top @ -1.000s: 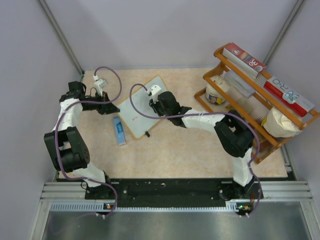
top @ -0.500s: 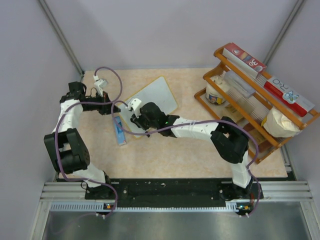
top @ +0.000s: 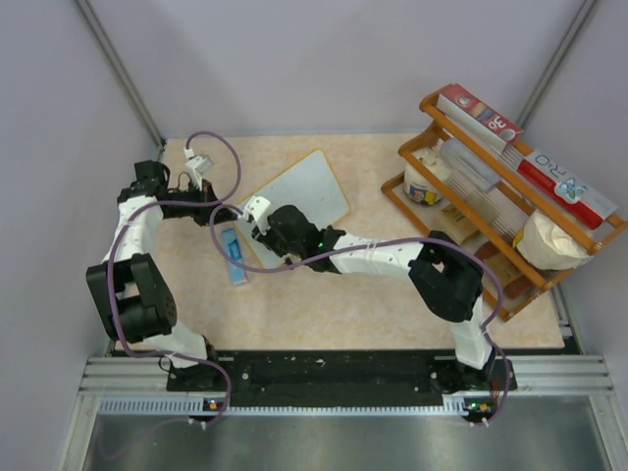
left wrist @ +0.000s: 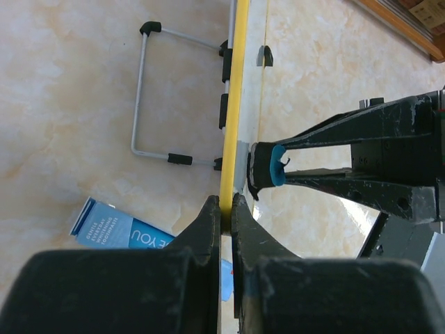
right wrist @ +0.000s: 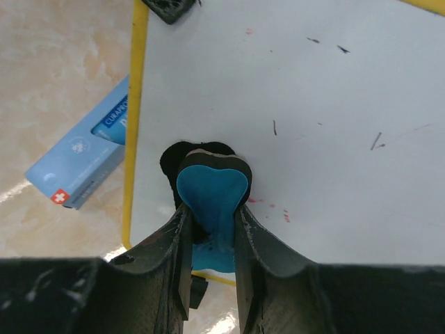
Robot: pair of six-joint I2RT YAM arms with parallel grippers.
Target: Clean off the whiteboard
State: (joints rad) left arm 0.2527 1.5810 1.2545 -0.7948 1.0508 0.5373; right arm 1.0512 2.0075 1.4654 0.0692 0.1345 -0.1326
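The whiteboard (top: 304, 186) lies tilted on the table, white with a yellow frame (left wrist: 233, 118). My left gripper (left wrist: 224, 212) is shut on its frame edge at the board's left side (top: 224, 210). My right gripper (right wrist: 211, 209) is shut on the blue-and-black eraser (right wrist: 211, 191), pressing its black felt against the board's surface (right wrist: 334, 104) near the lower left corner (top: 263, 224). Small red and dark marks remain on the board (right wrist: 278, 209). The eraser also shows in the left wrist view (left wrist: 268, 174).
A blue box (top: 234, 257) lies on the table just left of the board, also in the right wrist view (right wrist: 83, 167). A wooden rack (top: 491, 196) with boxes and a tub stands at the right. A wire stand (left wrist: 149, 104) shows behind the board.
My right gripper with the eraser moved from the board's upper middle down and left across it to the lower left corner. The board shifted up and to the right. My left arm stayed on the frame.
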